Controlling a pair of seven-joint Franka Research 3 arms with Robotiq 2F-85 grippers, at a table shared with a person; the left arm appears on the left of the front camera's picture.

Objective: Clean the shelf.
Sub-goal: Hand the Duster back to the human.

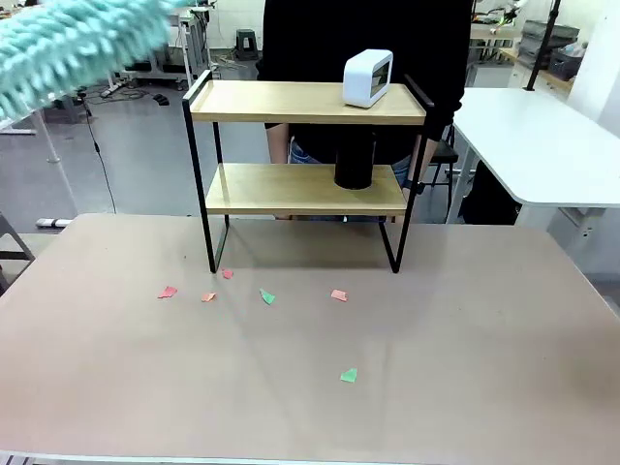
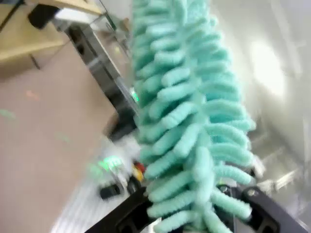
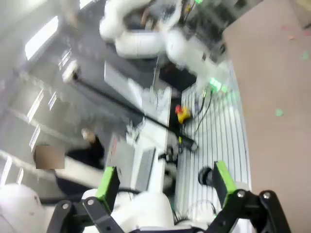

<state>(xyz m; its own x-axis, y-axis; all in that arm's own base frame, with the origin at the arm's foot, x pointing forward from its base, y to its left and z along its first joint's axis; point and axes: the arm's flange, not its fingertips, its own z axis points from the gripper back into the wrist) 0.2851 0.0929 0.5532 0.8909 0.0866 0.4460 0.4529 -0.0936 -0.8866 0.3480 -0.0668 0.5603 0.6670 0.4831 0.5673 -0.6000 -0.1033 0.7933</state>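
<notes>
The shelf (image 1: 308,103), two light wooden boards in a thin black frame, stands at the far middle of the beige table; a corner of the shelf (image 2: 22,36) appears in the left wrist view at top left. A white box-shaped device (image 1: 368,77) sits on its top board and a black cylinder (image 1: 355,162) on its lower board. A fluffy turquoise duster (image 1: 68,44) hangs in the air at the top left, away from the shelf. My left gripper (image 2: 194,221) is shut on the duster (image 2: 189,111). My right gripper (image 3: 165,187) is open with nothing between its green pads (image 3: 108,182).
Small red, orange and green paper scraps (image 1: 266,296) lie on the tabletop (image 1: 310,387) in front of the shelf. A person in black stands behind the shelf. A white table (image 1: 542,145) stands at the right.
</notes>
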